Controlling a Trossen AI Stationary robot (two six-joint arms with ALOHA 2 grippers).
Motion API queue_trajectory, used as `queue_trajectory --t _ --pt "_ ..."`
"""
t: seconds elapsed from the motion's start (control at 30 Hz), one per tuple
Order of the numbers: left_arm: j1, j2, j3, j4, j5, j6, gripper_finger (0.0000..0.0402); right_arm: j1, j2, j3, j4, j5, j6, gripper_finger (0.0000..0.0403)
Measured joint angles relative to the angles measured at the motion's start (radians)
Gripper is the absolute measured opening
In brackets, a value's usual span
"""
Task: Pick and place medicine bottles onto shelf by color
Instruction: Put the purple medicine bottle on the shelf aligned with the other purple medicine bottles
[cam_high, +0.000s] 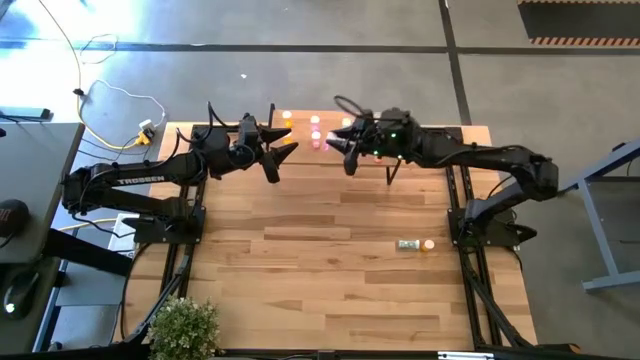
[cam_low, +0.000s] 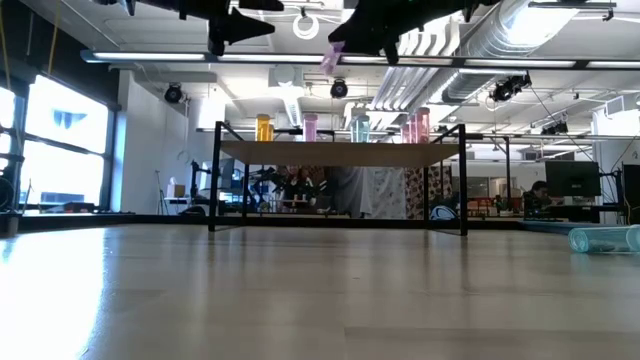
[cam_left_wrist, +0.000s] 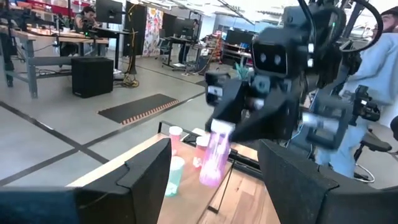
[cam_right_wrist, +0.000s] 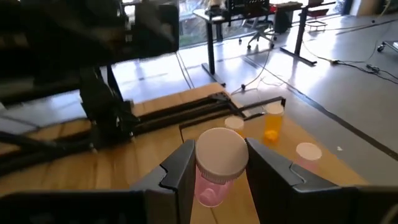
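A translucent pink bottle (cam_right_wrist: 214, 171) with a round pale cap is pinched between the right gripper (cam_right_wrist: 217, 168) jaws above the shelf (cam_low: 340, 153), its base in plain view. The left gripper (cam_left_wrist: 214, 180) hangs beside it, jaws spread.

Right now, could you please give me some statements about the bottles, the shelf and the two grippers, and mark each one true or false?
1. The right gripper holds a pink bottle. True.
2. The left gripper is shut on an orange bottle. False: its fingers stand open and hold nothing.
3. Several bottles already stand on the shelf. True: among them is an orange bottle.
4. Every bottle is on the shelf or in a gripper. False: a teal bottle lies on its side on the table.
5. The held pink bottle is resting on the shelf. False: it hangs above it.
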Motion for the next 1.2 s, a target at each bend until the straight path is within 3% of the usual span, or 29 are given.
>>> queue_trajectory --t 0.37,0.67,0.9,1.2 --pt "0.000 0.000 0.000 -0.001 0.000 0.036 0.0232 0.014 0.136 0.000 0.032 0.019 -0.115 0.0113" --pt "0.000 0.000 0.000 -0.003 -0.001 0.035 0.0232 0.025 0.167 0.001 0.078 0.026 -0.153 0.0113" --pt "-0.001 0.001 0.000 -0.005 -0.019 0.034 0.0232 0.046 0.171 0.114 -0.024 0.087 -0.245 0.0113" --pt "-0.001 0.001 0.000 -0.019 -0.020 0.035 0.0232 0.033 0.217 0.116 -0.083 0.082 -0.227 0.0113"
